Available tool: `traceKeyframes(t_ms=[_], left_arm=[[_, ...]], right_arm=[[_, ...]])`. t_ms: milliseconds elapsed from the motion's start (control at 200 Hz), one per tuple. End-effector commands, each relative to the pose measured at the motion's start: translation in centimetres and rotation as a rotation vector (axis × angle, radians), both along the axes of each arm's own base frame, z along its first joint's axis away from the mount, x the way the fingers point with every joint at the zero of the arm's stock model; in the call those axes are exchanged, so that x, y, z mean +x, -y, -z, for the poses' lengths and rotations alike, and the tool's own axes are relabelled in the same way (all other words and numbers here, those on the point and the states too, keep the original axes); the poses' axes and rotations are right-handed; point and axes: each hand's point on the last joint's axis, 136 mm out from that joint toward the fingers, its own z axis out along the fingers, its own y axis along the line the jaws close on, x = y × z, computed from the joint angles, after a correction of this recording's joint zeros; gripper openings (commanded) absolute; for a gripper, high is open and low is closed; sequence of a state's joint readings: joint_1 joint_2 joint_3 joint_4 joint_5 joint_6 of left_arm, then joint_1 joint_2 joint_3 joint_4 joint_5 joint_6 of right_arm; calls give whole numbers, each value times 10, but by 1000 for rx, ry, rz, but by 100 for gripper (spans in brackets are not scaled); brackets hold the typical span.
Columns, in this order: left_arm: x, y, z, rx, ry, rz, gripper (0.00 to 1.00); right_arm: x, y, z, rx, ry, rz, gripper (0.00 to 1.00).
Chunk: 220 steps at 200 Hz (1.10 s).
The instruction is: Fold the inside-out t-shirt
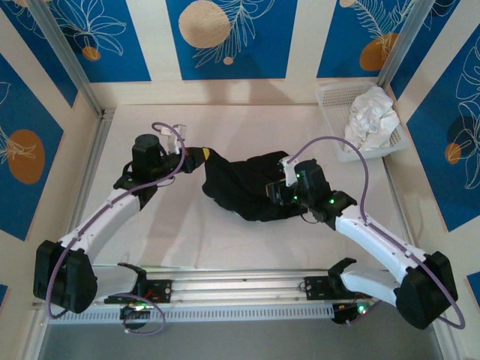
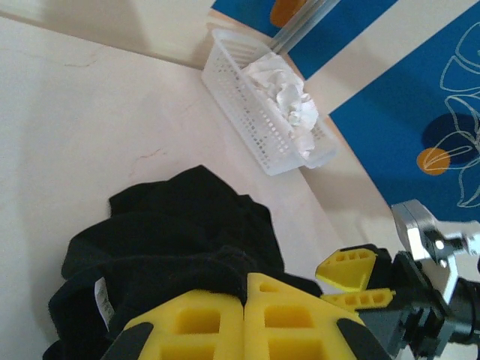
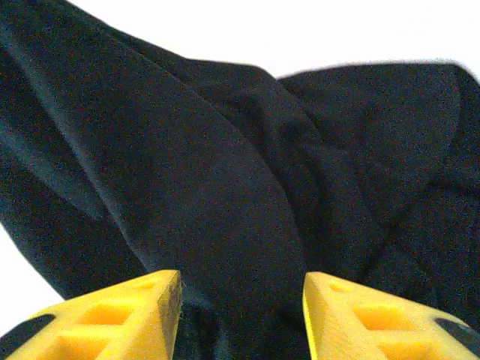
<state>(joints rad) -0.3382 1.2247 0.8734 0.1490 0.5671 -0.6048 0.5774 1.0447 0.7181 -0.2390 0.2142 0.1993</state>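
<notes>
Closest to the left wrist camera, the left gripper (image 2: 244, 283) has its yellow jaws clenched together, tip against tip, with a bunched edge of the inside-out t-shirt (image 2: 180, 225) pinched where they meet. Just to the left of those jaws a small pale label (image 2: 104, 298) shows on the black cloth. At the right wrist, the right gripper (image 3: 241, 281) has its jaws released and standing apart. A thick fold of the shirt runs down into the gap between them, and I cannot tell whether either jaw touches it. From above, the shirt lies in a crumpled black heap near the middle of the table (image 1: 247, 127), between the two grippers. One corner is drawn out to the left gripper, and the right gripper is over the heap's right-hand part. Pale tabletop shows all round the heap. Well apart from it, at the far right corner of the table, stands a white perforated plastic basket (image 1: 330, 105), and inside the basket lies a crumpled white cloth (image 1: 373, 114).
</notes>
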Motion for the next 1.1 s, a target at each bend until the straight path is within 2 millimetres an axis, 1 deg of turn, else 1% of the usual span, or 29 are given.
traceKeyframes(t_ms=[0,75,110,165,215,350,430,465,510,560,600,665,700,775,830,855,955,1020,1095], left_arm=[[-8,7,-41,-56,102,47,0],[-8,8,-42,-56,100,50,0],[-8,8,-43,-56,101,49,0],[-9,9,-44,-58,103,52,0],[-9,10,-46,-57,106,54,0],[-10,11,-49,-57,110,62,0],[-10,11,-50,-51,114,59,0],[-10,10,-49,-50,111,59,0],[-10,10,-50,-49,115,59,0],[-11,10,-51,-46,119,59,0],[-10,8,-50,-37,120,48,0],[-7,3,-44,-3,113,10,0],[-3,-3,-38,29,105,-29,0],[6,-18,-24,112,83,-123,0],[12,-28,-13,168,74,-184,0],[15,-31,-9,187,69,-205,0],[27,-42,12,256,44,-270,0],[37,-45,31,315,19,-291,6],[48,-48,57,406,-31,-294,13]], right_arm=[[8,-7,-28,-114,212,-60,52],[5,-24,-24,-150,230,-138,56],[4,-31,-21,-172,232,-171,60],[5,-41,-14,-202,232,-212,64],[8,-49,-5,-221,226,-238,66],[25,-60,22,-265,184,-252,67],[28,-71,30,-252,165,-280,69],[30,-76,30,-243,162,-286,70],[35,-78,32,-243,157,-274,70],[44,-73,34,-265,152,-229,67],[50,-68,34,-278,143,-200,57],[52,-60,26,-235,122,-178,37],[50,-58,20,-181,105,-186,28],[39,-55,4,-39,71,-221,16],[31,-52,-10,76,44,-239,4],[27,-51,-17,132,36,-253,1],[14,-51,-45,358,-18,-312,0],[8,-54,-62,465,-42,-346,0],[5,-58,-73,547,-79,-360,0]])
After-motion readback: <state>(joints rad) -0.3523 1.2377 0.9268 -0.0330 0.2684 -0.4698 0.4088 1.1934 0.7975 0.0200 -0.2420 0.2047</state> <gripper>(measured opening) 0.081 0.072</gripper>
